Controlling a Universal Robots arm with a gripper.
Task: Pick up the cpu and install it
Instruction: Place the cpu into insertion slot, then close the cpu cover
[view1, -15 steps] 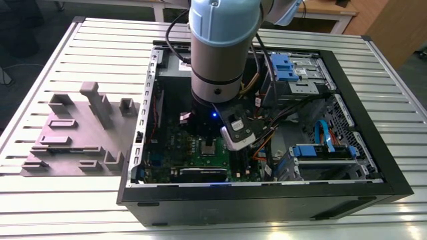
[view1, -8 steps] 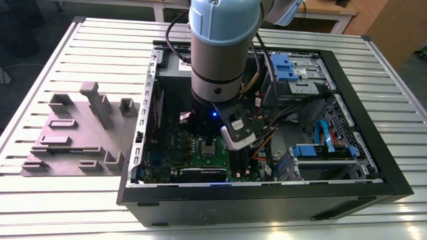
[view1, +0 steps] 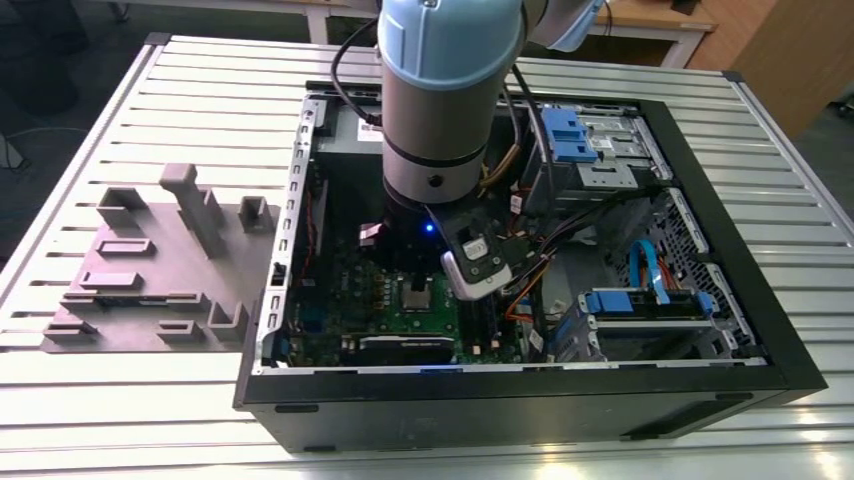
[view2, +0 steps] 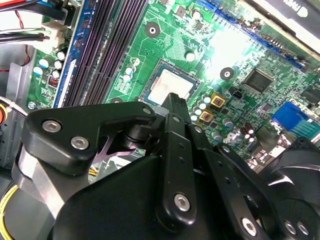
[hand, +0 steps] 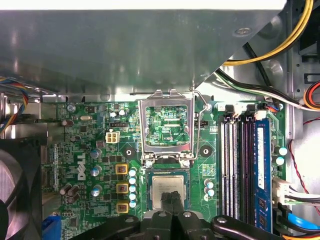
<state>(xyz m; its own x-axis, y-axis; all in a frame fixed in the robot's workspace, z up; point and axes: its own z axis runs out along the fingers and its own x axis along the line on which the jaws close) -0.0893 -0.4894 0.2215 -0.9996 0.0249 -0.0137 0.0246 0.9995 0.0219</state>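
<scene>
1. The gripper (hand: 173, 201) has its fingers pressed together and holds nothing; the tips are at the cpu (hand: 169, 186).
2. The cpu lies flat on the motherboard (hand: 90, 150), just beside the raised frame (hand: 166, 125).
3. The fingers hide one edge of the cpu, so contact cannot be told.

Bright and even across the slatted table (view1: 120, 120) in the exterior view, yet dim inside the computer case (view1: 534, 410), apart from a small blue glow (view1: 427, 228). Blown out to white on the motherboard (view2: 172, 42) near the cpu (view2: 170, 90) in the second wrist view. Softer and flatter in the first wrist view, with a washed-out strip along one edge.
</scene>
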